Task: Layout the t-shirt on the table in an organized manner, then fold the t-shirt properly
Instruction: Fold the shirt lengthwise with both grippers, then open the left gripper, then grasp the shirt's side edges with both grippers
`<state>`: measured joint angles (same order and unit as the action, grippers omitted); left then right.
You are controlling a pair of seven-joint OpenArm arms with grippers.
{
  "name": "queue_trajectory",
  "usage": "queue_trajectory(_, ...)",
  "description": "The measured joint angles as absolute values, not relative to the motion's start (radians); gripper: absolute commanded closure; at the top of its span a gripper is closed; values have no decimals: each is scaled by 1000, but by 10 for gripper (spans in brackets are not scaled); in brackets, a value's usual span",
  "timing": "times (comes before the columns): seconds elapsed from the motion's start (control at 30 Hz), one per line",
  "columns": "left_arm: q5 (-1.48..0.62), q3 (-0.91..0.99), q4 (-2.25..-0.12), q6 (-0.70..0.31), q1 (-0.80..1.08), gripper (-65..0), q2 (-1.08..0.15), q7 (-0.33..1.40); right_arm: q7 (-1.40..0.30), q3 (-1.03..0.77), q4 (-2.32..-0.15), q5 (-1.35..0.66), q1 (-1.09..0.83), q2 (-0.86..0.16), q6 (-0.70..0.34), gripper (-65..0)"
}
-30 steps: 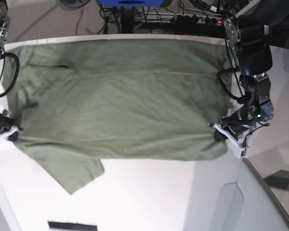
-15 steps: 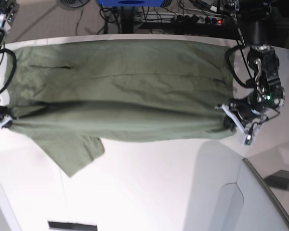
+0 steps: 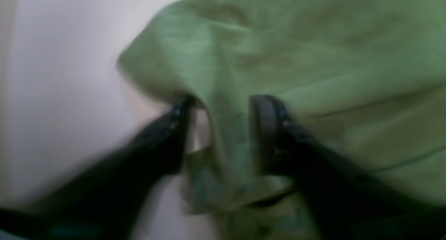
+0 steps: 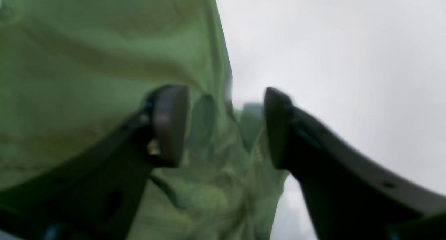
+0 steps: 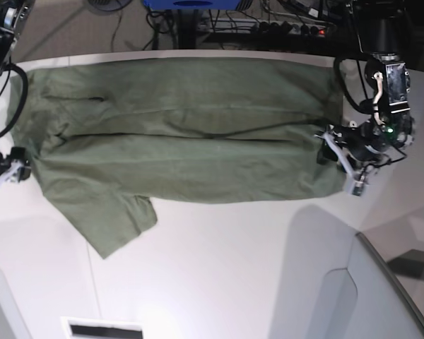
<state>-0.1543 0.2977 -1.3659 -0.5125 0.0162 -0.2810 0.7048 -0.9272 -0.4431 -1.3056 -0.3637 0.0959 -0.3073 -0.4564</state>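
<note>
At nine o'clock in the base view the right gripper [image 5: 1, 171] is sitting at the shirt's [image 5: 177, 134] edge; its wrist view is showing the jaws standing apart, cloth bunched loose between the pads without being pinched. The shirt is lying across the far half of the table [image 5: 219, 268], the near long edge folded over, one sleeve [image 5: 109, 222] trailing toward seven o'clock. At three o'clock the left gripper [image 5: 343, 164] is also spread — a ridge of fabric rising between its pads. The risk is that cloth is clinging to a pad as either arm is pulling away, dragging the fold crooked — and the loose sleeve is leaving the outline uneven.
</note>
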Motion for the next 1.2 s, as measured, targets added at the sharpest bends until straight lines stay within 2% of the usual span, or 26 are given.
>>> queue_trajectory(0.07,-150,343,-1365,-508,8,-499,-289,708,-932,-438,-1302,-355,117,-311,-455,-357)
queue_trajectory(0.17,-150,400,-1357,-506,-20,-502,-290,707,-869,-437,-1174,-344,208,-318,-456,-357)
queue_trajectory(0.33,-153,433,-1304,-509,-31,-502,-323,700,-688,-380,-816,-173,394,-344,-455,-356)
queue_trajectory(0.4,-153,459,-1298,-510,-20,-502,-325,710,-575,-354,-724,-149,413,-339,-463,-356)
queue_trajectory(0.5,-154,495,-1292,-511,-10,-502,-326,706,-494,-353,-618,-119,421,-324,-459,-356)
queue_trajectory(0.87,-151,526,-1291,-521,11,-502,-330,700,-371,-353,-477,-123,453,-315,-453,-344)
queue_trajectory(0.93,-150,519,-1291,-521,10,-502,-329,701,-374,-353,-477,-122,456,-310,-453,-293)
queue_trajectory(1.03,-150,517,-1291,-521,3,-502,-329,701,-373,-353,-474,-123,456,-307,-453,-179)
queue_trajectory(1.13,-153,516,-1281,-522,-5,-505,-327,699,-386,-353,-469,-122,461,-307,-453,-11)
queue_trajectory(1.2,-150,516,-1228,-522,-39,-513,-324,704,-391,-353,-468,-123,463,-305,-453,0)
